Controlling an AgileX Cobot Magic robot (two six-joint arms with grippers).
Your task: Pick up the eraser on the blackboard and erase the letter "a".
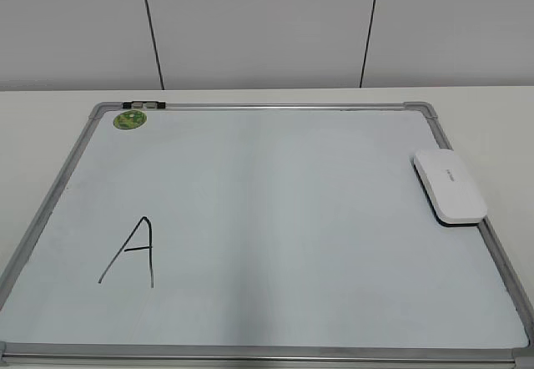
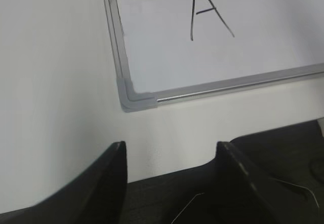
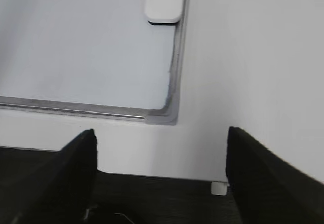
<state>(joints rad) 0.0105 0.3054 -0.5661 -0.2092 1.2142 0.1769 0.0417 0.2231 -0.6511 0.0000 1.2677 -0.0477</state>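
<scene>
The blackboard [image 1: 292, 210] is a white board with a silver-grey frame, lying flat on the table. The white eraser [image 1: 449, 185] lies on the board's right edge, partly over the frame. A lowercase "a" shows in no view; only a large capital "A" [image 1: 132, 252] stands at the front left. My left gripper [image 2: 172, 150] is open and empty over the table before the board's front left corner [image 2: 134, 100]. My right gripper [image 3: 161, 138] is open and empty before the front right corner, well short of the eraser [image 3: 163, 1]. Neither gripper shows in the exterior view.
A round green sticker [image 1: 130, 120] sits at the board's far left corner, with a small black clip [image 1: 143, 104] on the frame beside it. The white table [image 1: 42, 118] surrounds the board. A small white block [image 3: 218, 187] sits at the table's front edge.
</scene>
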